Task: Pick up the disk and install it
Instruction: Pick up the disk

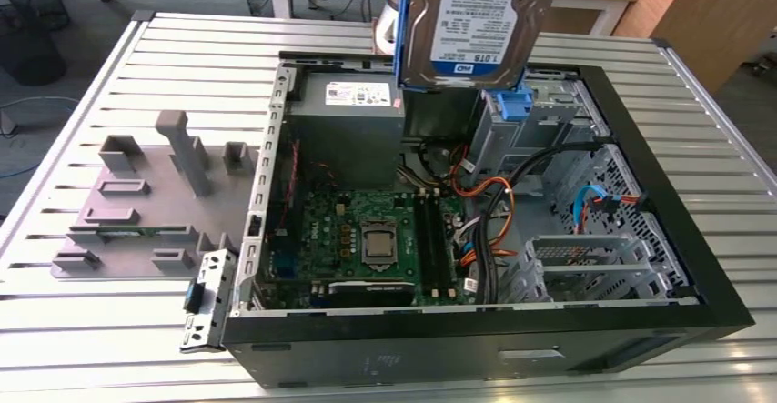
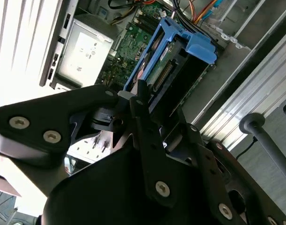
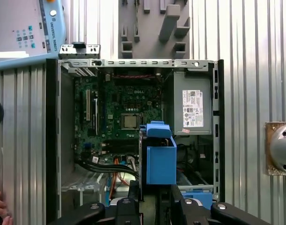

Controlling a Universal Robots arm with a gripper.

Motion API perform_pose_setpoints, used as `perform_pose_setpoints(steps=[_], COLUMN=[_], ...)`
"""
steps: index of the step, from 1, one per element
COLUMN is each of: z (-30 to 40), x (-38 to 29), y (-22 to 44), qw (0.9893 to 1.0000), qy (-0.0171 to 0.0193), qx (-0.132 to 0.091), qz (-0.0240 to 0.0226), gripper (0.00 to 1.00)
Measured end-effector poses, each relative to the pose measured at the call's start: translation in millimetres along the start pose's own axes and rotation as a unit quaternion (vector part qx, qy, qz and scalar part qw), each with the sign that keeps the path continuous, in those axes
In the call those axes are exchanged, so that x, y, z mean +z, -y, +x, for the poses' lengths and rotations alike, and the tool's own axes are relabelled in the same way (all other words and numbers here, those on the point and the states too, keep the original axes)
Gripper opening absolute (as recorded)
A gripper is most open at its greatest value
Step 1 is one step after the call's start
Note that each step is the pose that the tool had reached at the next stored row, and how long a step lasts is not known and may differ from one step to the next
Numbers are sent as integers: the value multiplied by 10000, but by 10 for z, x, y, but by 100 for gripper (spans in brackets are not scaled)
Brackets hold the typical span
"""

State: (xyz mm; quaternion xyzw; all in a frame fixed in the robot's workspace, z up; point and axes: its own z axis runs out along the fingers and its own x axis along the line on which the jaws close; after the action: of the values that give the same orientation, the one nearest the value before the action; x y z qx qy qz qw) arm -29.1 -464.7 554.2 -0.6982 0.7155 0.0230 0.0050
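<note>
Gripper (image 3: 154,191): pinching the hard drive (image 1: 468,21) (blue carrier frame (image 3: 160,159)) above the computer case (image 1: 364,344); you should lower it level and square.

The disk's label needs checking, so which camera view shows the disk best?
The exterior view: the disk faces the camera with its label, hanging above the open computer case. The first wrist view shows its blue frame edge-on in the gripper; the second wrist view shows its frame and connector end.

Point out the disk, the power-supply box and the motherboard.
disk (image 1: 482,16): exterior view, on its labelled face.
power-supply box (image 3: 193,108): first wrist view, on its white sticker.
motherboard (image 3: 110,108): first wrist view, on the green board beside the processor.
</note>
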Motion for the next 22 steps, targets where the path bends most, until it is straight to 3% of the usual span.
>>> perform_pose_setpoints(steps=[8, 22], z=[191, 457], x=[57, 243], y=[6, 17], qw=[10000, 10000], qy=[0, 0], qx=[0, 0], qz=[0, 0], gripper=[35, 35])
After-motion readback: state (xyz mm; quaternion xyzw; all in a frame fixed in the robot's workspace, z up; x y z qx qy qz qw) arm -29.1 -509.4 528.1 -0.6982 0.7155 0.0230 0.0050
